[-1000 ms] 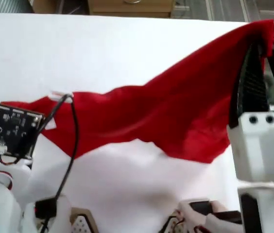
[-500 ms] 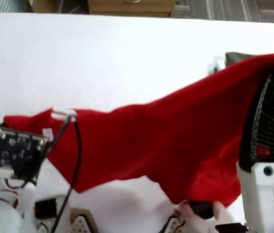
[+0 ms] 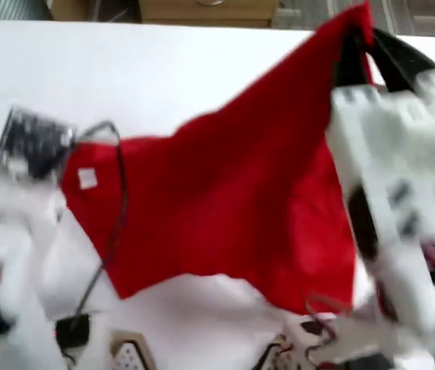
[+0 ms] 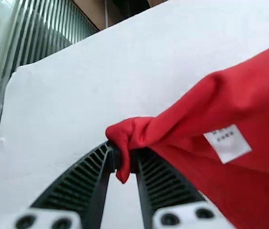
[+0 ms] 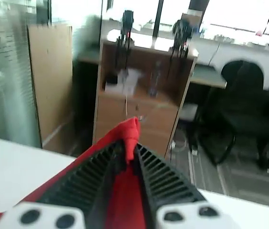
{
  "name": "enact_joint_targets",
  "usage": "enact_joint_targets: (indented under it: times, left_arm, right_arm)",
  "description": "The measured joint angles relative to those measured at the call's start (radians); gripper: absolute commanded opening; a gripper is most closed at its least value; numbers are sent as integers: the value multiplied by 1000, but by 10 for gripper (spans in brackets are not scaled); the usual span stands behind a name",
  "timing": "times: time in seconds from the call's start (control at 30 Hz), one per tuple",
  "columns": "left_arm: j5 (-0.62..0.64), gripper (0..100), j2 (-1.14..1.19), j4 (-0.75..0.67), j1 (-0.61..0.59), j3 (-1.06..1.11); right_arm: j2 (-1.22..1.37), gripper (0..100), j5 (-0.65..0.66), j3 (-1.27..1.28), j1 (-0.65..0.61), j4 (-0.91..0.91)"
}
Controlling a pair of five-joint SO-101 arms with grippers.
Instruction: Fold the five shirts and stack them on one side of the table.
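Both jaws closed tight — each pinching the red shirt [image 3: 225, 208].

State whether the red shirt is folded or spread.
Spread: the red shirt hangs stretched between the left hand and right hand.

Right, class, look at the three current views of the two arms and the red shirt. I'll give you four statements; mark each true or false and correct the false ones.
1. The red shirt lies neatly folded on the white table. False: it is unfolded and held up, spread between the two arms.
2. The left arm's jaws are shut on a bunched corner of the shirt. True.
3. The right arm's jaws are open and hold nothing. False: they are shut on a tip of the red cloth.
4. A small white label shows on the shirt. True.
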Motion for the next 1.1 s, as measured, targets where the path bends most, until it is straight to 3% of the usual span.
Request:
enact_joint_targets:
  times: [0.3, 0.5, 0.7, 0.87, 1.1]
  left_arm:
    - [0, 25, 385, -189, 54, 2]
    - [0, 25, 617, -328, 115, 2]
    - [0, 25, 838, -347, 103, -157]
    - [0, 25, 1069, -239, 100, -387]
    - [3, 26, 1286, 23, 101, -657]
  right_arm:
    - [235, 20, 0, 230, 2, -229]
    - [437, 20, 0, 252, 2, -365]
    - [617, 20, 0, 252, 29, -502]
    - [741, 20, 0, 252, 43, -509]
    - [767, 20, 0, 253, 51, -356]
